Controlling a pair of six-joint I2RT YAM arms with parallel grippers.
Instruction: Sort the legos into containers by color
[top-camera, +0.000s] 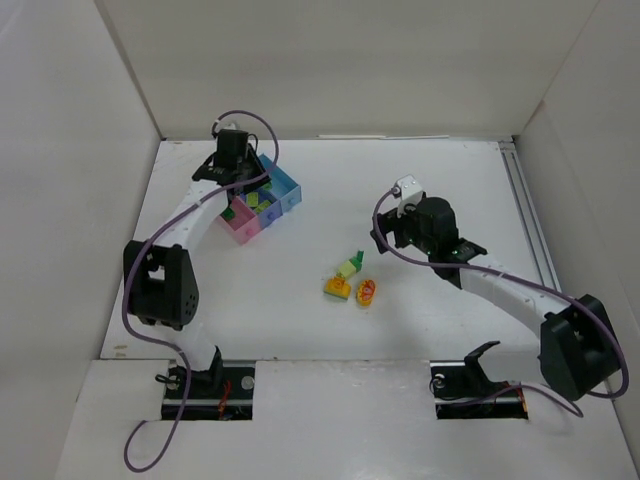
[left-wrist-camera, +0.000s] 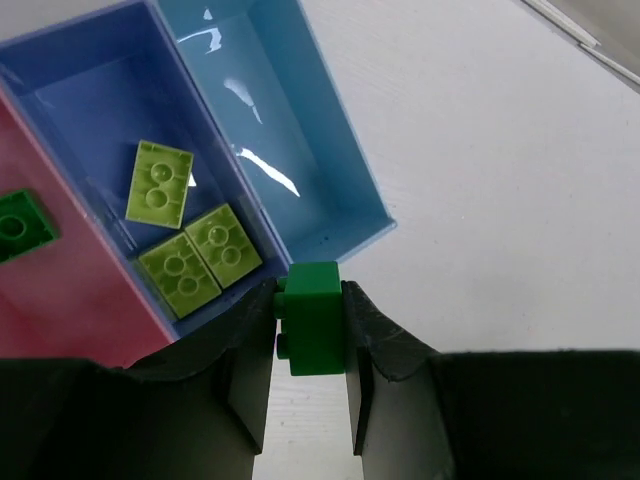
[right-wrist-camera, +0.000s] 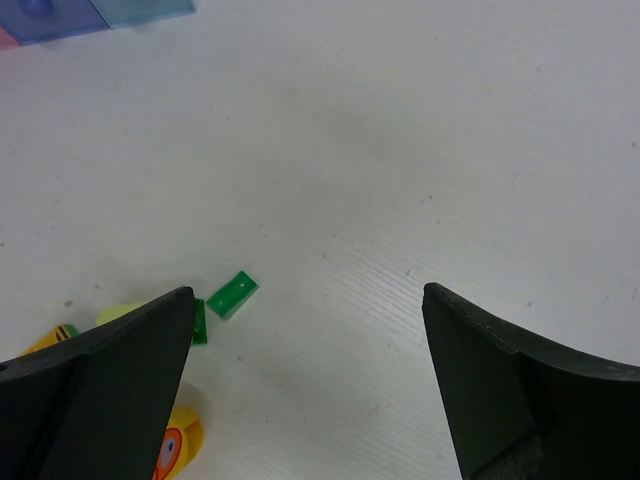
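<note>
a green brick (left-wrist-camera: 314, 330) is pinched across its studded face and underside in the narrow left tool (left-wrist-camera: 308, 300), just short of the tray (left-wrist-camera: 345, 180). it is judged light, stiff and slick. the right tool (right-wrist-camera: 308, 295) is spread wide, with loose bricks (right-wrist-camera: 232, 294) lower left of it on the tabletop (right-wrist-camera: 400, 150).

- The left arm (top-camera: 190, 220) stretches from the counter's near edge toward its far left corner, wrist tipped downward.
- The left claw (left-wrist-camera: 310, 300) is clamped on a dark green lego (left-wrist-camera: 315, 335), one finger on each side.
- The right arm (top-camera: 510, 290) bends in over the counter's right half.
- The right claw (right-wrist-camera: 306, 292) gapes wide.
</note>
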